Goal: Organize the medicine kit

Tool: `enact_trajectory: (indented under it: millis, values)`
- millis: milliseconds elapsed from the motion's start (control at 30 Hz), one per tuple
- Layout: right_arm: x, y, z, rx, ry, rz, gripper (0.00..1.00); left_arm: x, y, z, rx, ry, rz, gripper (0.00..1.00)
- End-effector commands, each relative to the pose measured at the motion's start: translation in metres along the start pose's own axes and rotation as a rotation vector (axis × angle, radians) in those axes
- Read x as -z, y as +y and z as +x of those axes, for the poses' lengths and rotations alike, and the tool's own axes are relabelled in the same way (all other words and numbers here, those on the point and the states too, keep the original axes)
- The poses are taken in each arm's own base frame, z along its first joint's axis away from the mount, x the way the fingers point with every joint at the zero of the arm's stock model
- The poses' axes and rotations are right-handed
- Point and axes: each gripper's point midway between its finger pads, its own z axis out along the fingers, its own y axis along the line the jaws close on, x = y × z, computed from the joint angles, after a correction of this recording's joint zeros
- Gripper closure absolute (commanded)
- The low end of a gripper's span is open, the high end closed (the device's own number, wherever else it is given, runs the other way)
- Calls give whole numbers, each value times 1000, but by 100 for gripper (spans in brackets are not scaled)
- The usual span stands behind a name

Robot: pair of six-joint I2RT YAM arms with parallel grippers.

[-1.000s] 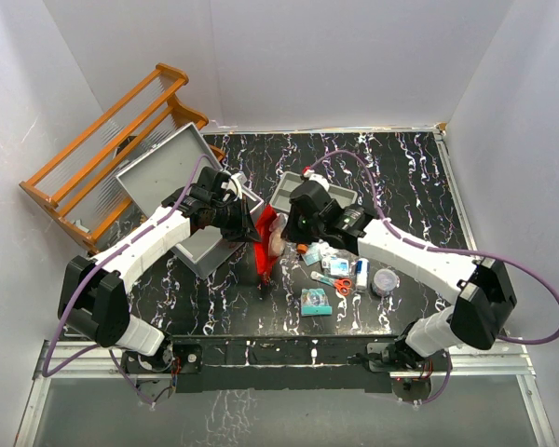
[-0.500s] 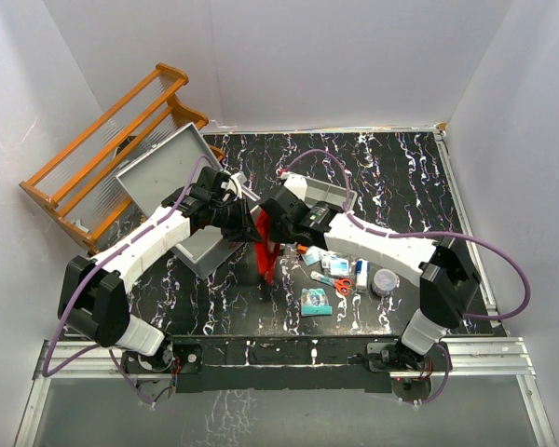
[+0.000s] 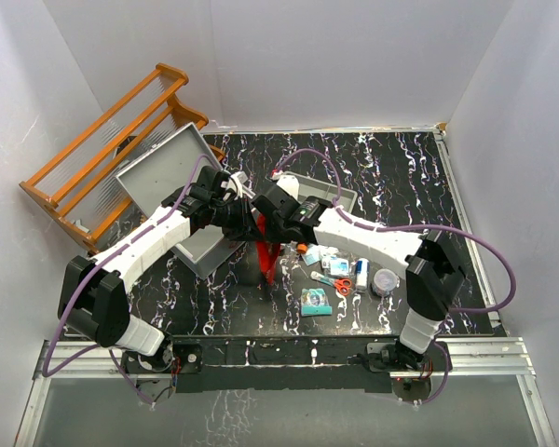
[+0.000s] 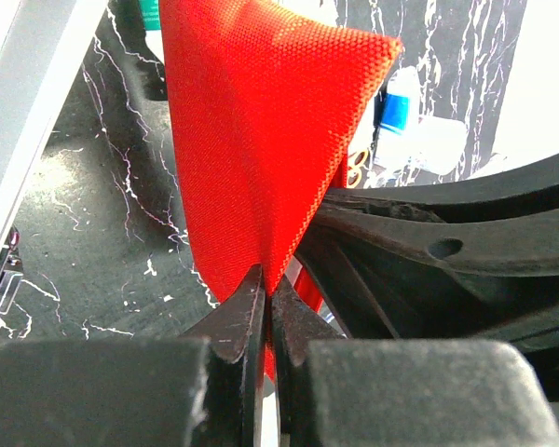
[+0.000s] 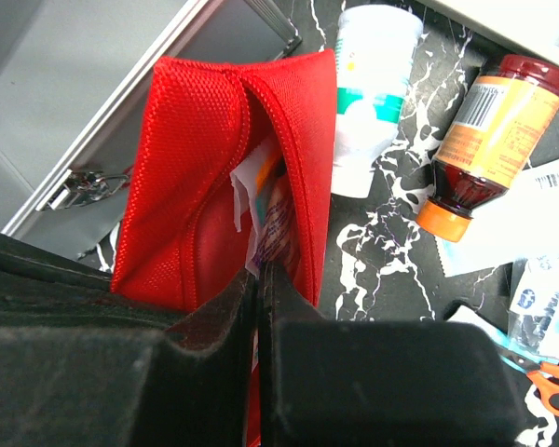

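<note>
Noted over the last second a leftward swing of the right tool point(image 3: 268, 223), off the grey tray point(image 3: 340, 196) and in to the red pouch point(image 3: 268, 261); no shift noted in the left tool point(image 3: 249, 223).

From above: found both tools meeting at the top of the pouch, over the table point(image 3: 401, 177). Placed the medicine kit point(image 3: 200, 247) just beside the pouch, on the robot's left, lid propped open toward the wooden rack point(image 3: 102, 140). Judged its long axis diagonal, near-left to far-right, and the left arm the nearer. Counted one kit, one pouch, one tray, one rack; loose supplies right of the pouch too small to count surely.

From the left wrist: found the left tool clamped tight on a low fold of the red fabric, pouch fanning up from the pinch. Glimpsed one blue-capped bottle point(image 4: 396, 102) behind.

From the right wrist: found the right tool pinched shut on a clear packet at the pouch mouth, paper slips point(image 5: 256, 200) showing inside. Saw the kit's wall and latch point(image 5: 74, 186) just beside the pouch. Counted one white bottle point(image 5: 373, 93), one amber bottle point(image 5: 484, 130) and one pair of scissors point(image 5: 554, 382).
</note>
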Motion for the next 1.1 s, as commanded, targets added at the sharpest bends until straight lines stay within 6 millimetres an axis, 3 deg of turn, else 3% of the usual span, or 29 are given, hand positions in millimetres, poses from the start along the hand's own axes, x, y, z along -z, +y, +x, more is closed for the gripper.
enact_trajectory:
  millis: [0, 300, 433, 567, 867, 1067]
  values:
    - [6, 9, -17, -20, -36, -2, 100, 13, -17, -1, -27, -19, 64, 100]
    - [-1, 16, -31, -26, -79, 9, 100, 14, -17, 3, -30, -11, 72, 100]
    - [7, 19, -36, -38, -98, -14, 82, 14, -15, 4, -24, -7, 64, 100]
    - [31, 20, -45, -62, -140, -69, 74, 12, -13, 5, -16, -4, 56, 100]
    - [64, 22, -56, -67, -201, -168, 71, 11, -11, 3, -7, -2, 37, 100]
    - [79, -6, -54, -65, -260, -131, 63, 16, -4, 12, -16, 24, 4, 100]
